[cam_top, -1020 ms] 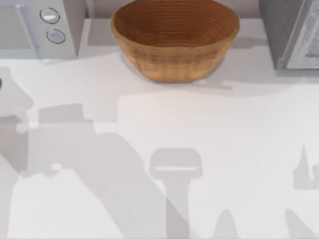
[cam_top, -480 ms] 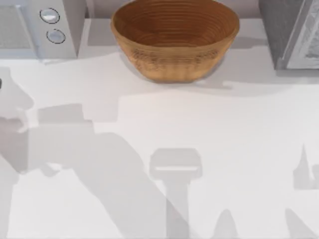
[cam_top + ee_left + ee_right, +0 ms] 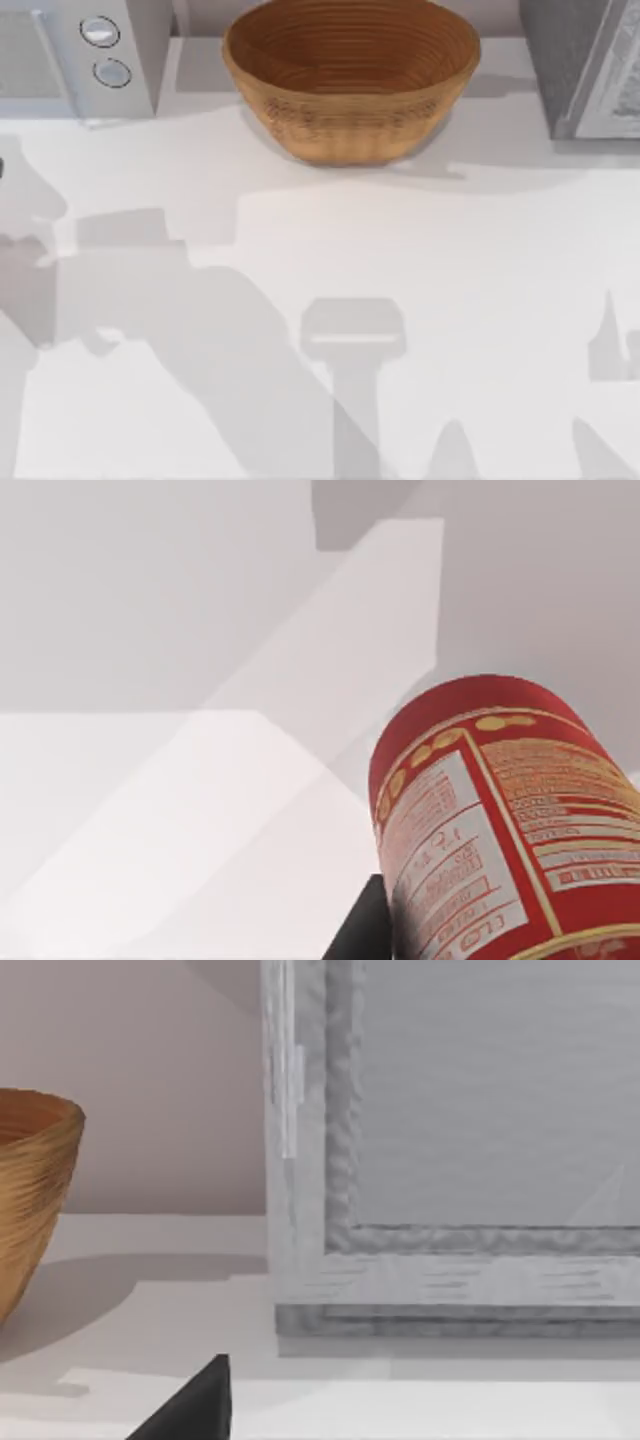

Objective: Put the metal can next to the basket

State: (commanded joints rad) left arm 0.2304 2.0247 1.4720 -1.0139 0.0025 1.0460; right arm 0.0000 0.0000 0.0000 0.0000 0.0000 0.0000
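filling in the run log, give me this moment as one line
stage: grasping | metal can: close under left wrist camera, still on table | basket: table's far edge, middle, nothing inside | can beside basket: not yet

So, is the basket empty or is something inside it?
Empty. In the top view the basket shows only its bare ribbed rings inside; the can appears close before the left wrist camera.

The basket (image 3: 350, 80) stands at the far middle of the tabletop (image 3: 420, 300), flanked by a dial-fronted appliance (image 3: 85, 55) far left and a grey cabinet (image 3: 580, 65) far right. Narrow gaps separate them; the near tabletop lies open.
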